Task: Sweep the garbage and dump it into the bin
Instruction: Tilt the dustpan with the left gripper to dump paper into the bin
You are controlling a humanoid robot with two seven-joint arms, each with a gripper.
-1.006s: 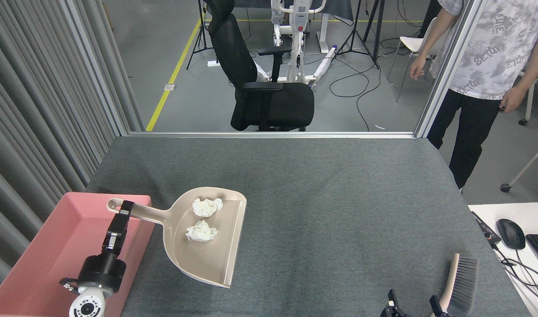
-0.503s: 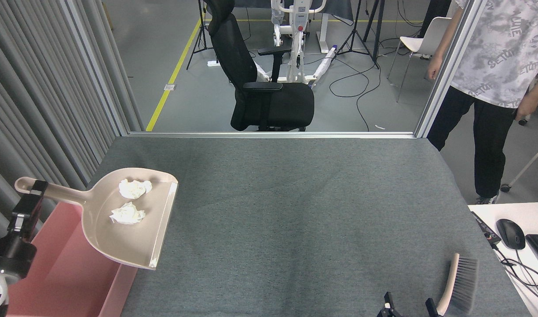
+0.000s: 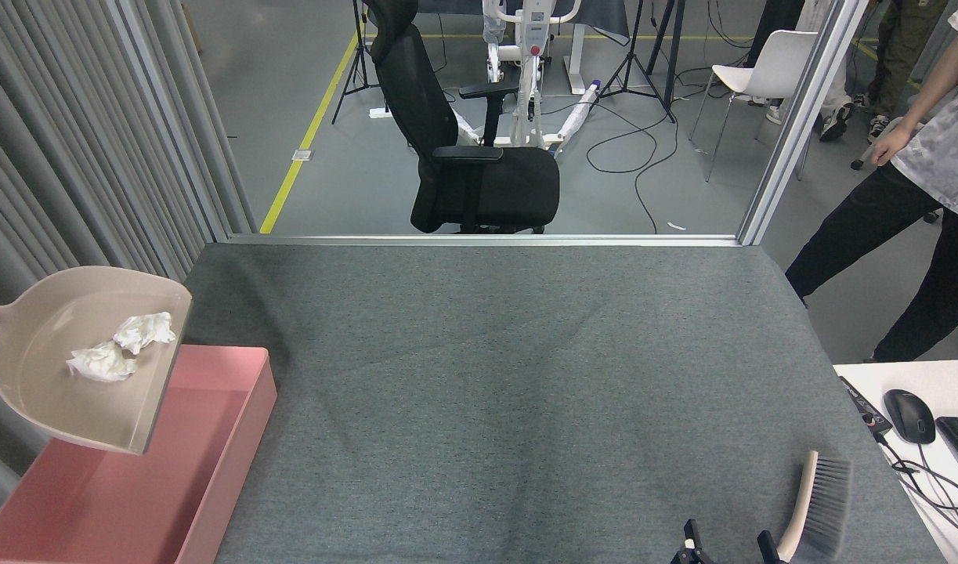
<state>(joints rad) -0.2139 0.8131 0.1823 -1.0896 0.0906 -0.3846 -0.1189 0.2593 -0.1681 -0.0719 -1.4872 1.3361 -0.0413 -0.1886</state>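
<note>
The beige dustpan [image 3: 63,392] hangs tilted above the far end of the pink bin [image 3: 236,439] at the left edge. Two white garbage wads [image 3: 143,330] [image 3: 101,363] lie inside the pan near its lip. The pan's handle runs off the left edge, and my left gripper is out of view. At the bottom edge only the tips of my right gripper [image 3: 728,546] show. It is open beside a brush [image 3: 819,501] lying on the table, bristles to the right.
Grey felt covers the table [image 3: 510,376]. A grey slatted wall [image 3: 71,157] stands along the left. A white desk with a mouse [image 3: 909,415] and cables adjoins at the right. A person [image 3: 917,235] stands past the far right corner, and an office chair [image 3: 471,157] behind the far edge.
The dustpan with both wads has swung left and up, from the table to above the bin. My left gripper went out of view. The person stepped right.
</note>
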